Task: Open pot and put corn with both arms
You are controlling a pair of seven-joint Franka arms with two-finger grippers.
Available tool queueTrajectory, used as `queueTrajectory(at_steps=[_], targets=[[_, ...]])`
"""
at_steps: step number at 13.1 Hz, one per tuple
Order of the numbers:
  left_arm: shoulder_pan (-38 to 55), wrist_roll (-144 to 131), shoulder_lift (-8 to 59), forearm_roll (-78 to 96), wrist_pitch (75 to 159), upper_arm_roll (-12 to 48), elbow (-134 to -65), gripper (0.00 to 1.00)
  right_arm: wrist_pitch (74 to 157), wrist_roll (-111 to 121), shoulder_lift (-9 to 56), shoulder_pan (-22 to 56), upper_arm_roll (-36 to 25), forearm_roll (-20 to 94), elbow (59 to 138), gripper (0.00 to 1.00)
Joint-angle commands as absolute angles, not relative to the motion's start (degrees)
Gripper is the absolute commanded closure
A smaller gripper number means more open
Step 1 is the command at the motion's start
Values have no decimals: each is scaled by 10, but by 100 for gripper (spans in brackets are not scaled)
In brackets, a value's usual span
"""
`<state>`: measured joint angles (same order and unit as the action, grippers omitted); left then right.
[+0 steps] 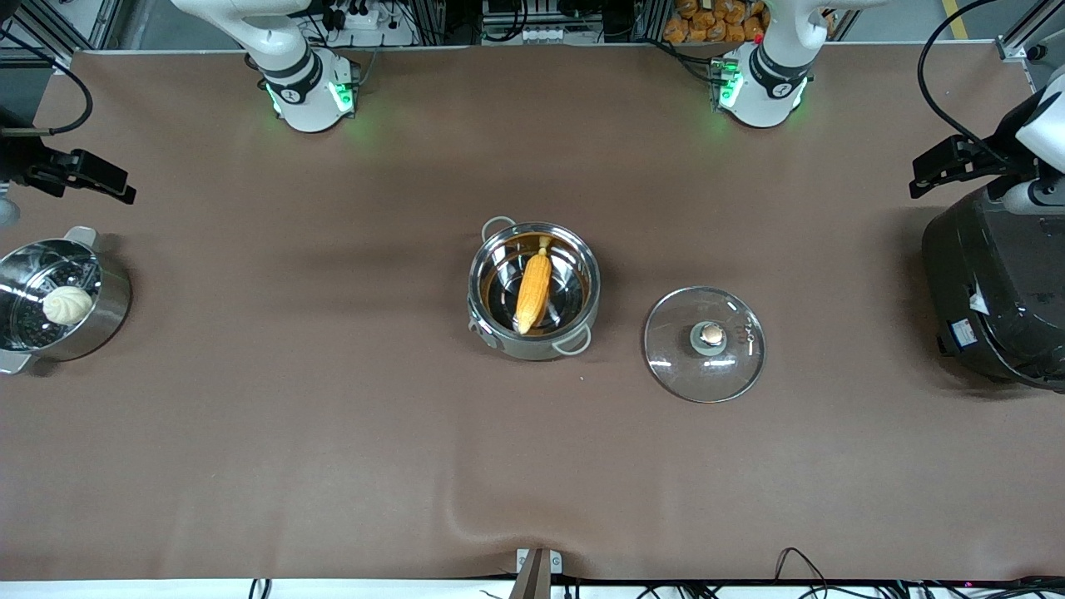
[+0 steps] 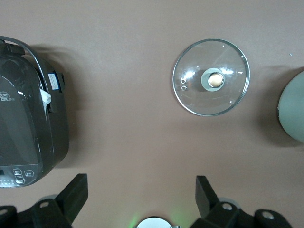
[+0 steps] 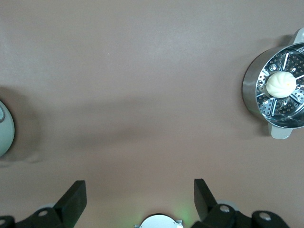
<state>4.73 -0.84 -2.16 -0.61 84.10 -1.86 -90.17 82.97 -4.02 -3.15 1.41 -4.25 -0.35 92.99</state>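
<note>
The shiny steel pot (image 1: 532,345) stands open in the middle of the table. The yellow-orange corn (image 1: 533,287) lies inside it, its pale stem tip toward the robots' bases. The glass lid (image 1: 704,344) with its tan knob lies flat on the table beside the pot, toward the left arm's end; it also shows in the left wrist view (image 2: 211,77). My left gripper (image 1: 932,170) is open and empty, up by the black cooker (image 2: 141,185). My right gripper (image 1: 100,179) is open and empty, up above the steamer pot's end of the table (image 3: 140,187).
A steel steamer pot (image 1: 116,308) with a white bun (image 1: 67,304) stands at the right arm's end of the table. A big black cooker (image 1: 998,291) stands at the left arm's end. The brown table cover has a ripple near the front edge.
</note>
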Motion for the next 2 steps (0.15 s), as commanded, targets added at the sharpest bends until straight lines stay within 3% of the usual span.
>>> queueTrajectory(at_steps=[1, 2], targets=[[47, -9, -16, -1, 831, -18, -888, 0, 831, -51, -41, 22, -42, -13, 940, 0], [47, -9, -16, -1, 831, -18, -888, 0, 834, -51, -40, 23, -42, -12, 940, 0]])
